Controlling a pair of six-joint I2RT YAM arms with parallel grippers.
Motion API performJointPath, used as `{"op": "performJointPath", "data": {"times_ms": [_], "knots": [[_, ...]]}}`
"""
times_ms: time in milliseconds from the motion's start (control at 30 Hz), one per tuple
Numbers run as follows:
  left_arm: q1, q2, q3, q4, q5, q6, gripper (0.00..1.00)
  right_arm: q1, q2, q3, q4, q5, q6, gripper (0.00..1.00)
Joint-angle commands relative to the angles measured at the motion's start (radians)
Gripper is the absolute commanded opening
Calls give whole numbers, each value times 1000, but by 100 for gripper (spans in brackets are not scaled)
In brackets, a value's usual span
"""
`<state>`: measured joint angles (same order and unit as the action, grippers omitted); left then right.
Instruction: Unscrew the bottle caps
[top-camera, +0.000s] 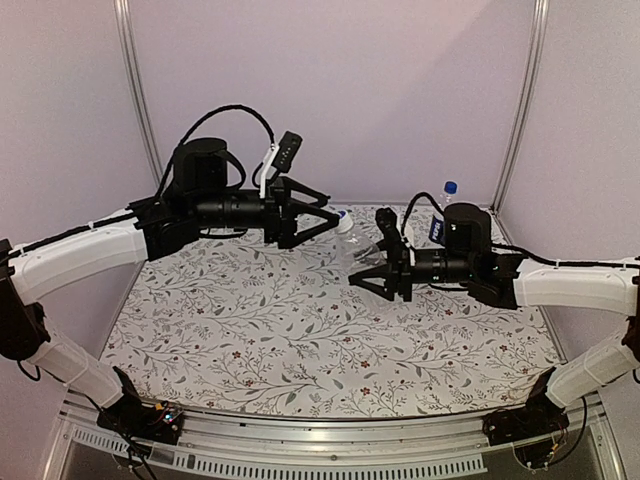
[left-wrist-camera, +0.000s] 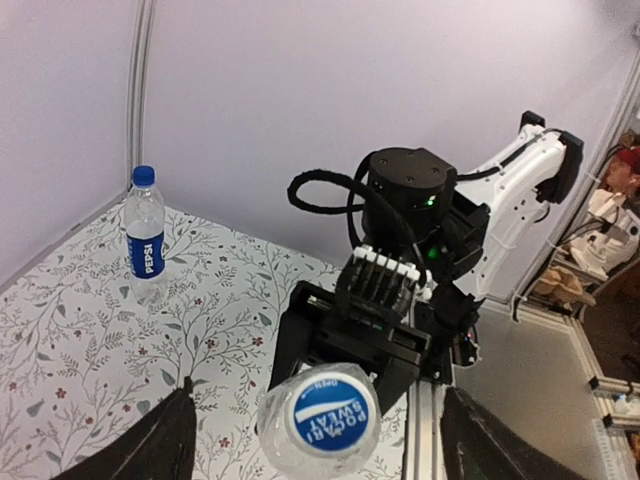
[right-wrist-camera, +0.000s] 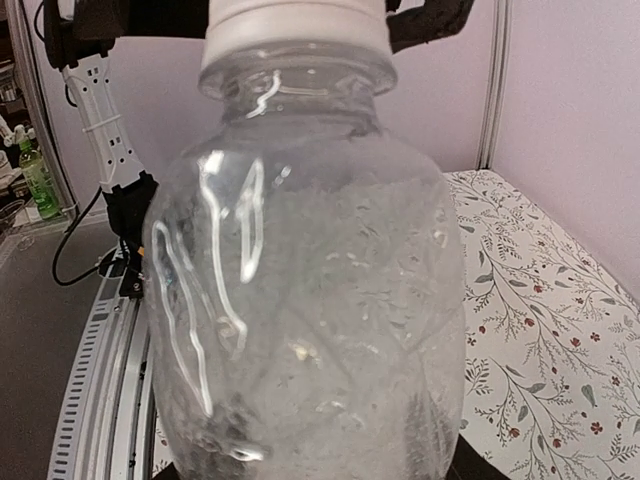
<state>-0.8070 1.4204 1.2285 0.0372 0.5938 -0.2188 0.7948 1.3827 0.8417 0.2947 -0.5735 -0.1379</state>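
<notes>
We are holding the left pincer (left-wrist-camera: 318, 392) apart, its fingers (left-wrist-camera: 150, 450) flanking the round blue-and-white plastic screw cap (left-wrist-camera: 322, 415) of the clear unlabelled plastic bottle (right-wrist-camera: 300, 300); the right pincer (top-camera: 375, 250) is clamping that bottle's body, tipped sideways; closing off-centre, we are risking slipping on the cap or twisting the bottle loose.

plain bottle (right-wrist-camera: 310, 300) base cut off below, its cap (right-wrist-camera: 295, 25) cropped above

Floral tablecloth (top-camera: 300, 330) (grey vines, red blossoms) between 2 metal posts (top-camera: 138, 90)
</notes>
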Motion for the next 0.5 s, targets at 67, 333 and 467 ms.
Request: {"op": "performJointPath", "data": {"times_ms": [67, 333, 467], "knots": [[-5, 2, 55, 76, 7, 0, 95, -65, -52, -75, 290, -126, 117, 44], [-13, 69, 102, 99, 130, 51, 84, -68, 36, -35, 332, -271, 213, 43], [-13, 72, 94, 128, 146, 53, 80, -68, 51, -25, 333, -277, 218, 43]]}}
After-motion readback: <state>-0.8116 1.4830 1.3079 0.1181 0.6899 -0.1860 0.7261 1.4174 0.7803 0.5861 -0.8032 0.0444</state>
